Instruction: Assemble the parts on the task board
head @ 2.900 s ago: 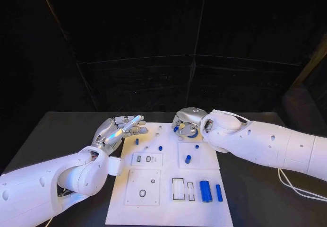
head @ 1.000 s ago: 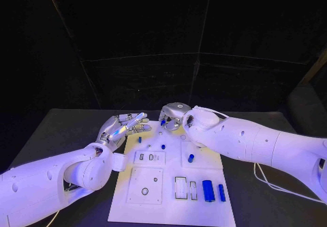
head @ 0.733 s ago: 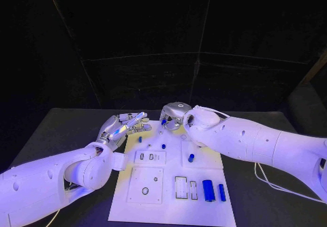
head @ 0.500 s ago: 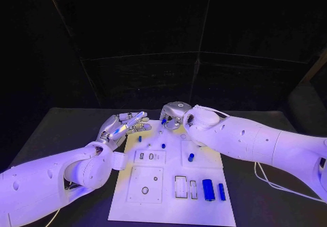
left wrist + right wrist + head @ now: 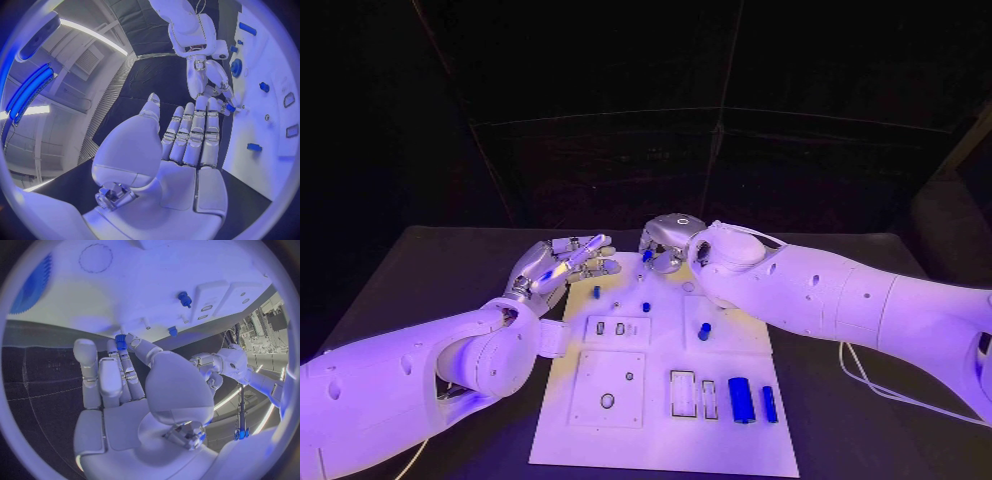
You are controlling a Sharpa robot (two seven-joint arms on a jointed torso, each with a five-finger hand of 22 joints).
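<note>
Task board (image 5: pixel 661 400) partly done: several blue parts stand in it, two blue bars (image 5: pixel 751 400) lie loose near its front edge. Right hand (image 5: pixel 666 244) at board's far edge pinches small blue peg (image 5: pixel 120 342); left hand (image 5: pixel 560 268) beside board, released, fingers straight.

From my remote station I see a black table (image 5: pixel 430 270) backed by black curtain panels (image 5: pixel 718 160), while the left wrist view shows a ribbed ceiling (image 5: pixel 106 95) with a long light strip (image 5: pixel 94 34) and a blue-lit fixture (image 5: pixel 28 90).
</note>
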